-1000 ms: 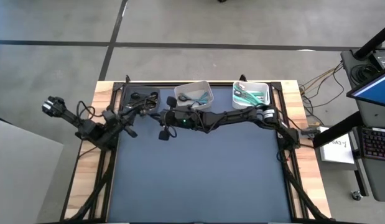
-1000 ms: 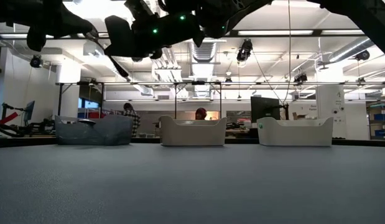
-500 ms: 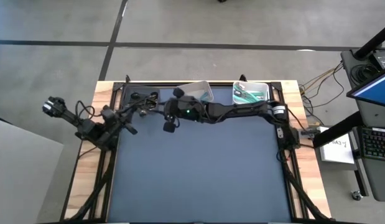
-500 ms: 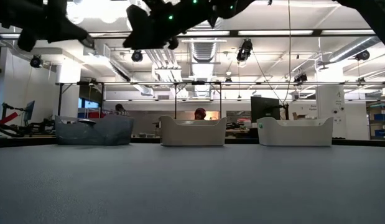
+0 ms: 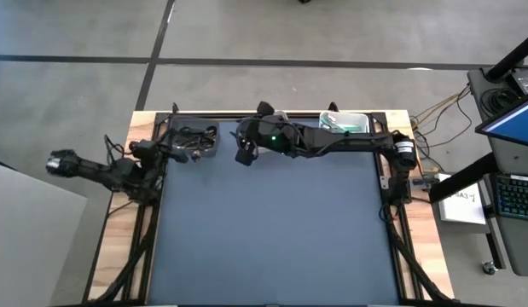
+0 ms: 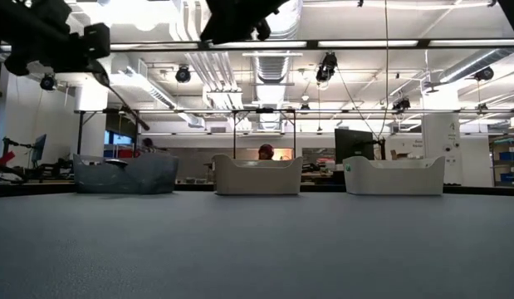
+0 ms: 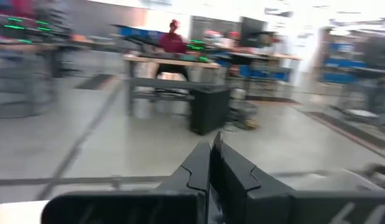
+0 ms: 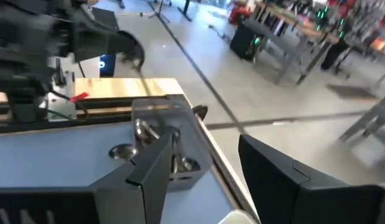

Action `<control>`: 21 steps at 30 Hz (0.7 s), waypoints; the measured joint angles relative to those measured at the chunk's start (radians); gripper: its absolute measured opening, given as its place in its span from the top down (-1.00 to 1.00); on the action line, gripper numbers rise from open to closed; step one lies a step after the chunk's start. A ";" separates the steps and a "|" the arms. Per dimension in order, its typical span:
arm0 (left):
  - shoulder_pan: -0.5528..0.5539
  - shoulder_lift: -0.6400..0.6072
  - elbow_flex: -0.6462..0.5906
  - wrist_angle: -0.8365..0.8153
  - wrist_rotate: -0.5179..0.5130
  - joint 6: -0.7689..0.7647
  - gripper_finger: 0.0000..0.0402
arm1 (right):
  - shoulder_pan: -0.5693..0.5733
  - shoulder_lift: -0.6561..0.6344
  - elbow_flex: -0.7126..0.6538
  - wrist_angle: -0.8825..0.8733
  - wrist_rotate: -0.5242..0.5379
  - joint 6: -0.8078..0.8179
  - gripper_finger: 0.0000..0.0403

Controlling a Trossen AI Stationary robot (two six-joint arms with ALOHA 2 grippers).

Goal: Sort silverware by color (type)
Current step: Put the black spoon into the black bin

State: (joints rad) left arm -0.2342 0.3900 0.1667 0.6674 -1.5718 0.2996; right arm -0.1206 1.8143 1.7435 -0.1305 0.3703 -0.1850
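Right wrist view has the right end effector (image 8: pixel 204 142) with its fingers wide apart and nothing between them. Just ahead of it sits the dark grey bin (image 8: pixel 156 107), where metal-headed silverware (image 8: pixel 142 130) lies.

Over the last second this arm has swung away from the middle of the surface (image 5: pixel 272 230) toward the far edge. It now lies across the middle white bin (image 6: pixel 257 176), so the overhead view hides most of that bin. The left arm has drawn back at the same time. The left end effector (image 7: pixel 211 165) has its fingers pressed together with nothing visibly held, and it looks out into the room rather than down at any bin.

Well off to the right end effector's base side, the far white bin (image 5: pixel 364 119) holds teal-handled silverware (image 5: pixel 342 128).

No utensil lies on the open surface and neither end effector carries one. My reading is that the right arm is between picks and drawing away from the grey bin, while the left arm gives it room. Sorting looks well along, though what is left in the grey bin cannot be counted from here.
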 joint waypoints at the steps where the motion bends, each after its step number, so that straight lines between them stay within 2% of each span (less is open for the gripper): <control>1: 0.037 -0.003 0.000 -0.005 0.001 0.001 1.00 | -0.003 -0.009 0.000 -0.026 -0.001 0.022 0.11; 3: 0.107 -0.008 -0.001 -0.018 0.035 0.000 1.00 | -0.007 -0.020 0.000 -0.082 -0.003 0.075 0.11; 6: 0.193 -0.021 -0.006 -0.065 0.202 -0.052 1.00 | -0.018 -0.025 0.000 -0.157 -0.003 0.128 0.12; 8: 0.246 -0.025 -0.006 -0.145 0.311 -0.165 1.00 | -0.021 -0.025 0.000 -0.191 -0.001 0.146 0.13; 12: 0.360 -0.023 -0.007 -0.452 0.318 -0.451 1.00 | -0.024 -0.025 0.000 -0.238 -0.003 0.174 0.16; 16: 0.482 -0.022 -0.007 -0.724 0.481 -0.773 1.00 | -0.024 -0.025 0.000 -0.264 -0.003 0.191 0.18; 19: 0.568 -0.013 -0.007 -0.790 0.567 -0.871 1.00 | -0.024 -0.025 0.000 -0.272 -0.003 0.198 0.18; 21: 0.612 -0.010 -0.006 -0.774 0.569 -0.873 1.00 | -0.024 -0.025 0.000 -0.282 -0.003 0.211 0.18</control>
State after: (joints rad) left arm 0.3776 0.3796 0.1603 -0.1062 -1.0030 -0.5731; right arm -0.1447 1.7897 1.7432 -0.4130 0.3676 0.0262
